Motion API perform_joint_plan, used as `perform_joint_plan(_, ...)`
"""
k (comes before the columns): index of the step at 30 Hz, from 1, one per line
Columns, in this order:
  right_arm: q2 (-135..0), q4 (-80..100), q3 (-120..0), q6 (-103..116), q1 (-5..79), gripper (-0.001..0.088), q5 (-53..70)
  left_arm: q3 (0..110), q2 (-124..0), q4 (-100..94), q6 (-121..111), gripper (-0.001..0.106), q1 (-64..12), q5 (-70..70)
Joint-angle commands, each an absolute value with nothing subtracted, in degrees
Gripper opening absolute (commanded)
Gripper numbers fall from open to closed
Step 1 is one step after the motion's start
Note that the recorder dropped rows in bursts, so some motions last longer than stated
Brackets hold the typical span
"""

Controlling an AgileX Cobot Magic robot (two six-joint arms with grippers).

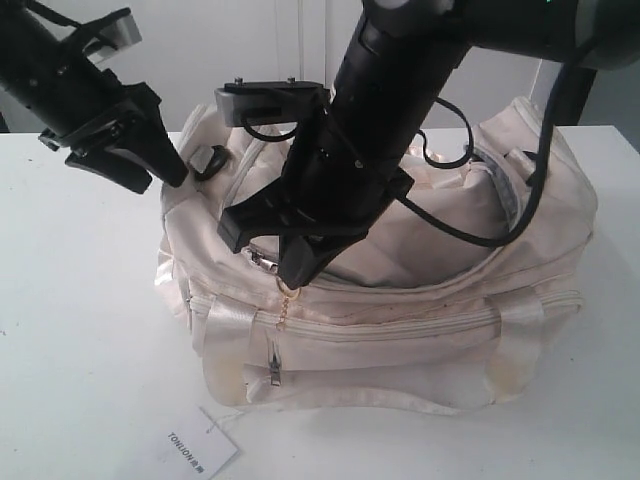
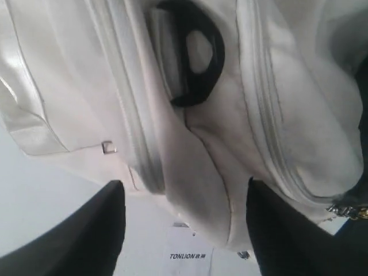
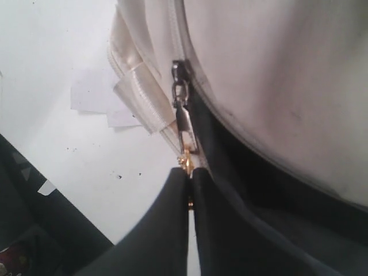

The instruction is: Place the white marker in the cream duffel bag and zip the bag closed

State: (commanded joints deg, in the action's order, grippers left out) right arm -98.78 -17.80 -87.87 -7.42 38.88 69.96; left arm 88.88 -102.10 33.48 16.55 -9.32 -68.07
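Bag: the large cream fabric duffel bag (image 1: 400, 330) sits on the white table (image 1: 80, 330), its curved top zipper gaping along most of its length, so closing is not yet done
Marker: the thin white marker is not visible in any view; judging by the zipping under way it probably lies inside the bag, but I cannot confirm that
Right gripper: the black right gripper (image 3: 190, 175) is clenched on the gold ring pull (image 3: 187, 161), which hangs from the metal slider (image 3: 180, 86) at the bag's left end, a hold suited to dragging the slider along the track
Left gripper: the black left gripper (image 1: 150, 165) sits at the bag's left end beside the black end ring (image 2: 198, 54); its fingers (image 2: 86, 230) stand apart with bag fabric between them, and whether they pinch it I cannot tell; likely placed to brace the bag against the pull
Tag: the white paper hang tag (image 1: 200, 445) lies flat on the table in front of the bag, clear of the zipper
Risk: soft fabric may bunch ahead of the slider
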Motion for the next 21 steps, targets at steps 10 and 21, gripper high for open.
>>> perform_joint_plan(10, -98.8, -17.8, -87.9, -7.4, 38.9, 0.0000, 70.0, 81.7, -102.1, 39.9, 24.2, 0.053, -9.3, -66.4)
perform_joint_plan(21, -98.8, -17.8, -87.9, -7.4, 38.9, 0.0000, 70.0, 79.9, -102.1, 37.8, 25.9, 0.000, -9.3, -64.9)
